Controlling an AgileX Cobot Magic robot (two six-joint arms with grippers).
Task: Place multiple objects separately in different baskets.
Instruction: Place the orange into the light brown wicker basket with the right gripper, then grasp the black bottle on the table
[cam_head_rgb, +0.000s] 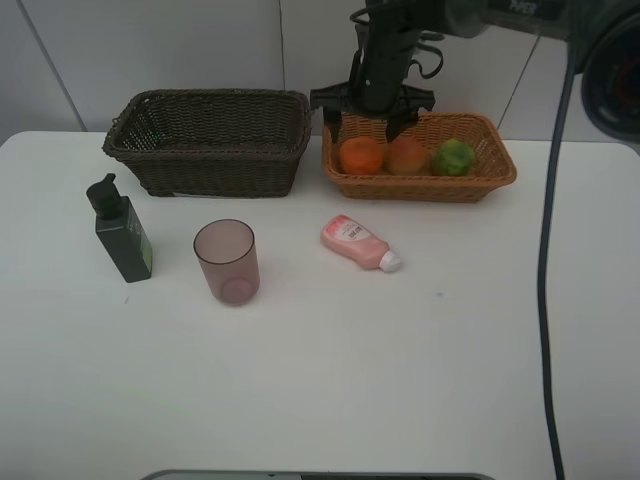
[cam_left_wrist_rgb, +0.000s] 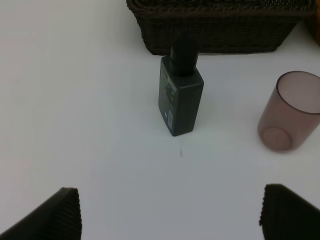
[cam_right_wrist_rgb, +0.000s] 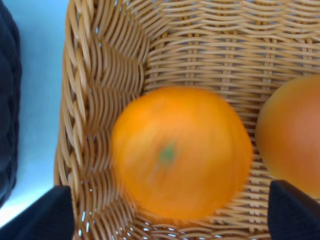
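Blur and cropping, mostly wrist views.
Cannot resolve skin of orange (cam_right_wrist_rgb: 181, 152) through blur; see only a slice of peach (cam_right_wrist_rgb: 294, 135) at frame edge, one wall of dark basket (cam_left_wrist_rgb: 215, 30), cup (cam_left_wrist_rgb: 290, 117) clipped at one side; cannot read bottle (cam_left_wrist_rgb: 181, 97) label or tube (cam_head_rgb: 355, 242) print.

White table (cam_head_rgb: 400, 380): baskets (cam_head_rgb: 210, 150), bottle (cam_head_rgb: 124, 235), cup (cam_head_rgb: 227, 262), tube (cam_head_rgb: 357, 242)

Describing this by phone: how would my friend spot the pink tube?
Find the tan basket, back right. On the table in front of it lies the pink tube. Only it has a white cap and lies flat; the nearby cup stands upright.
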